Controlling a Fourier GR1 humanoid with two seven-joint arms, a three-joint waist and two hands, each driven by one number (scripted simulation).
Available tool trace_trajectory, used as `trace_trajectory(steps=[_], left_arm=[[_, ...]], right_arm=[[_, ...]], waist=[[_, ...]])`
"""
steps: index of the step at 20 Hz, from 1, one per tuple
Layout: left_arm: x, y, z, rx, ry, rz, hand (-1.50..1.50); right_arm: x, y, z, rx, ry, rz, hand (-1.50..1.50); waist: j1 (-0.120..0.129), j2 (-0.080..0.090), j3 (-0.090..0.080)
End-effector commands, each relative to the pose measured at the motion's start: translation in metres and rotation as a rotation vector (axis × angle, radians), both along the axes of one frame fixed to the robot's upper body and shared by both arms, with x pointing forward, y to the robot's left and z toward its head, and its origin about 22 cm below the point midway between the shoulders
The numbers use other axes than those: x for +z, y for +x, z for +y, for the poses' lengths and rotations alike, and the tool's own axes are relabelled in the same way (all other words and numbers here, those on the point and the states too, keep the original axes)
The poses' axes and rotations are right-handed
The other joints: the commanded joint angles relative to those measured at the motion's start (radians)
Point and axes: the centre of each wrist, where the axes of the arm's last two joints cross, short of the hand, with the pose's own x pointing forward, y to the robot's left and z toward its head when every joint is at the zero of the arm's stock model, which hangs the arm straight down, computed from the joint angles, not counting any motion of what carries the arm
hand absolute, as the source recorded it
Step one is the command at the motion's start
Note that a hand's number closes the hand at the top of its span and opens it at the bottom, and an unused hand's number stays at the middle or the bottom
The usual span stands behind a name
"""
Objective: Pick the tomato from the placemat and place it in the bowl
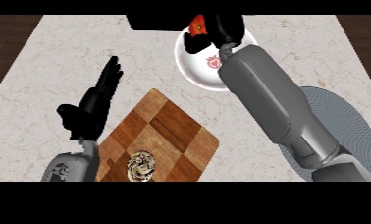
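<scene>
Item: tomato [197, 24], red with a dark stalk end; pinched in the curled fingers of the right hand [229, 27], on that hand's left side, off the placemat and seemingly over the far rim of the bowl [194, 72]. Bowl: white, just below and nearer the robot than the right hand, partly covered by the grey right forearm. Placemat [334, 115]: grey, round, ribbed; well back from the right hand toward the robot, under the elbow end of the forearm, bare where visible. Step in hand, by judgement: release into the bowl. Advised: bring the tomato over the bowl's middle before opening, since at present hangs close to the far rim; lower toward the bowl's floor to limit rolling or bouncing out; open the fingers evenly, then lift straight up, clear of the rim. Left hand [94, 105]: open, fingers straight and pointing away, resting well to the left of the right hand, beside a chequered wooden board [170, 129]. Dark block [153, 21]: just left of the right hand, behind the bowl; nature not determinable. Markings: red emblem [214, 62] on the bowl's inner face, below the right hand, not legible; round pale-gold ornament [141, 165] on the board's near end, no letters readable; no brand name or text made out anywhere.
</scene>
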Motion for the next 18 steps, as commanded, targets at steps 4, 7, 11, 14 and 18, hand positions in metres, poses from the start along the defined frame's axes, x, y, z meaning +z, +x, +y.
trace_trajectory(steps=[4,7,11,14,18], left_arm=[[0.003,-0.001,-0.011,-0.024,0.006,-0.010,0.00],[-0.019,-0.002,0.001,0.000,-0.003,0.005,0.00],[-0.002,0.005,-0.009,-0.022,0.000,-0.008,0.00],[-0.007,-0.002,-0.002,-0.019,0.001,-0.008,0.00],[0.005,0.002,-0.006,0.000,0.013,-0.001,0.00]], right_arm=[[-0.043,0.030,-0.051,-0.053,-0.035,0.083,1.50],[-0.051,0.026,-0.046,-0.012,0.084,0.195,1.50],[-0.080,0.027,-0.064,0.067,0.133,0.310,-1.50],[-0.091,0.024,-0.066,0.164,0.176,0.302,-1.50],[-0.077,0.032,-0.098,0.190,0.327,0.164,-1.50]], waist=[[0.019,0.006,0.001],[0.005,0.003,0.000],[0.021,0.011,0.001],[0.014,0.005,0.001],[0.006,0.003,0.002]])
